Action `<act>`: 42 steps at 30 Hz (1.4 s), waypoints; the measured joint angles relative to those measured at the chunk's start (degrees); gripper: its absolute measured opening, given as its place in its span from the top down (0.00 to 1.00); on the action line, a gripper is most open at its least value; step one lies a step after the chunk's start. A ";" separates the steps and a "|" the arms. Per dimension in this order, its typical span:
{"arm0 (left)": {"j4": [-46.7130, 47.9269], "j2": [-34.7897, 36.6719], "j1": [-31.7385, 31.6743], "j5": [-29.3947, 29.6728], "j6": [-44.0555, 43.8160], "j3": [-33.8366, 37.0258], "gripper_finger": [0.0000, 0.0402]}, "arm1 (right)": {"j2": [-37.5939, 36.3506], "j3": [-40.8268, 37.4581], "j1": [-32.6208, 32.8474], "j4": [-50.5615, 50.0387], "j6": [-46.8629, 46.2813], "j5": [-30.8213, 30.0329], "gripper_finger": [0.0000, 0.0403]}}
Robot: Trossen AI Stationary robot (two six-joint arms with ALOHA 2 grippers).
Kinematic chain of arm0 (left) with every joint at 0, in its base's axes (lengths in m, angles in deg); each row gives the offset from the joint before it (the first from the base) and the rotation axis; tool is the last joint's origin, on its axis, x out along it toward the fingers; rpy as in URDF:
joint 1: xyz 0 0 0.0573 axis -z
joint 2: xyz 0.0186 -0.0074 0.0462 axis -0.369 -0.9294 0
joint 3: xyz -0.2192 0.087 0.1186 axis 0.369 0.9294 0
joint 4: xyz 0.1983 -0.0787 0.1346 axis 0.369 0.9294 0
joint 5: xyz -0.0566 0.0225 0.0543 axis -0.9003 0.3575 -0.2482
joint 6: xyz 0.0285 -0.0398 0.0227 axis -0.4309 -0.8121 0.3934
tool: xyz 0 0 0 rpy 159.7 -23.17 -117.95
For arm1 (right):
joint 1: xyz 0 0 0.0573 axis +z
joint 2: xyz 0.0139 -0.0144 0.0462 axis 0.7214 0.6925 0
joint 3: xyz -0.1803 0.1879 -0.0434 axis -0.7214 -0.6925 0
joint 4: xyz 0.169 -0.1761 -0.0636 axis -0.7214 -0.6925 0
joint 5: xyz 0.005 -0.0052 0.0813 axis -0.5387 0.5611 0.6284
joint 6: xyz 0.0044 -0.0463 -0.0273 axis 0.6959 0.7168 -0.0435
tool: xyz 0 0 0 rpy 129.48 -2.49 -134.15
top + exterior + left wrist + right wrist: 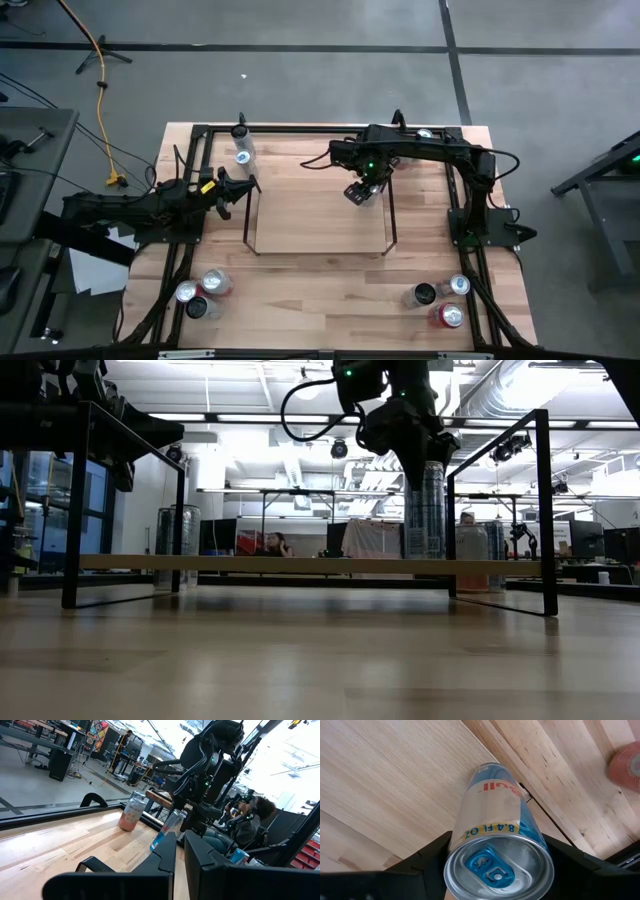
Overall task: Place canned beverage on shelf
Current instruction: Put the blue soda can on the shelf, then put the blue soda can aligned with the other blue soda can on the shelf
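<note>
The canned beverage (361, 192), a slim blue-and-silver can, hangs in the right gripper (360, 190) over the shelf (318, 235), near its far right corner. In the high view the left gripper (243, 186) waits clenched and empty just off the shelf's left end. Spare cans stand at the counter's (330, 300) near left corner (203, 292), near right corner (441, 300) and far edge (241, 152), one of them right by the shelf's far left corner.

In the low view the can (425, 510) hangs upright, its base at the board (300, 564) or just above it; contact cannot be told. Upright carriage probably lets it land flat.

The left wrist view shows the left gripper's fingers (167, 857) pressed together, the right arm and can (167, 830) beyond.

The right wrist view looks down on the can's top (497, 867), fingers (432, 855) clamped on both sides, the shelf's wood directly beneath. Release looks like the next step once it rests.
</note>
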 joint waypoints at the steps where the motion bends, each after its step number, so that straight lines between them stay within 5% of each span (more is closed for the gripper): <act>1: 0.00 0.00 -0.01 0.00 0.00 0.00 1.00 | 0.00 0.00 0.00 -0.19 0.00 0.00 0.37; 19: -0.02 0.00 0.00 0.00 0.00 0.00 1.00 | -0.03 0.00 0.02 -1.57 0.24 -0.22 0.05; 42: -0.02 0.00 0.01 -0.01 0.00 0.00 1.00 | -0.24 0.31 -0.15 -1.88 0.42 -0.26 0.04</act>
